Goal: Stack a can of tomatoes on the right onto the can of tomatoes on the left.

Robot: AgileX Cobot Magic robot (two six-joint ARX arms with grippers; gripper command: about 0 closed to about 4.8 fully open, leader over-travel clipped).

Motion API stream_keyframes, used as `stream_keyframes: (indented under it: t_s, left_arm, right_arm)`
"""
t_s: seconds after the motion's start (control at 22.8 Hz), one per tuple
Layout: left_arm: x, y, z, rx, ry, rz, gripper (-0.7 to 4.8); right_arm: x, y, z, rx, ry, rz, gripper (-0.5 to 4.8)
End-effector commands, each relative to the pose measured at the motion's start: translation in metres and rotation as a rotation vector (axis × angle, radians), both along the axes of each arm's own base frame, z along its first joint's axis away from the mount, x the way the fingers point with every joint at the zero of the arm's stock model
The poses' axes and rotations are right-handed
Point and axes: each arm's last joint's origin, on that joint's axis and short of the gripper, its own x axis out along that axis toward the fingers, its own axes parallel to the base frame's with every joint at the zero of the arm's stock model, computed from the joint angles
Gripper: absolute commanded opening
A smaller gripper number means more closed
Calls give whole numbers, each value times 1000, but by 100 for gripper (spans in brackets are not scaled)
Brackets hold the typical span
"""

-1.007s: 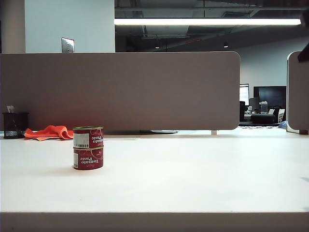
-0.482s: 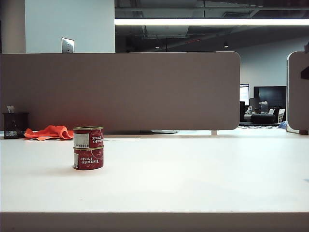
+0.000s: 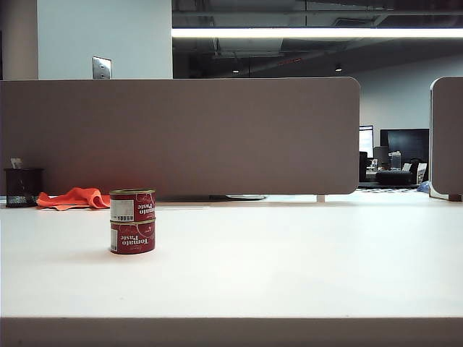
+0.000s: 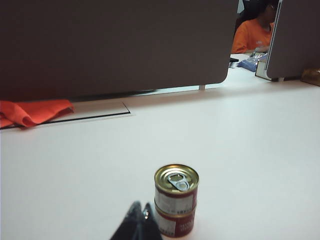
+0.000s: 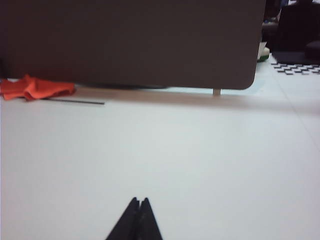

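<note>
Tomato cans sit stacked, the upper can (image 3: pixel 132 205) upright on the lower can (image 3: pixel 132 238), on the left part of the white table (image 3: pixel 289 260). We see the left gripper (image 4: pixel 139 212) pressed together well away from the stack, holding nothing. Our right gripper (image 5: pixel 138 202) is pressed together too, over bare table. An orange cloth (image 3: pixel 72 197) lies behind, near the partition (image 3: pixel 217 137).

Two red tomato-paste cans stand stacked upright, lower left: upper can (image 3: pixel 132 205) squarely atop lower can (image 3: pixel 132 237), pull-tab up.
</note>
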Motion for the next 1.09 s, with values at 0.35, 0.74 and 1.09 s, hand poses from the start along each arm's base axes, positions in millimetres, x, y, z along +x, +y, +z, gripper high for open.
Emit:
stream_keyframes:
  t_s: [0.35,0.74,1.09]
  left_arm:
    - [-9,3,-4,6,34,9,-5]
    - [-10,3,-8,12,65,16,-5]
    - [-10,3,-9,16,76,16,-5]
  right_arm:
    - [-16,-10,-7,-20,29,-37,-6]
    - [-16,-11,-7,-22,35,-46,-6]
    - [-16,-11,-7,-23,35,-46,-6]
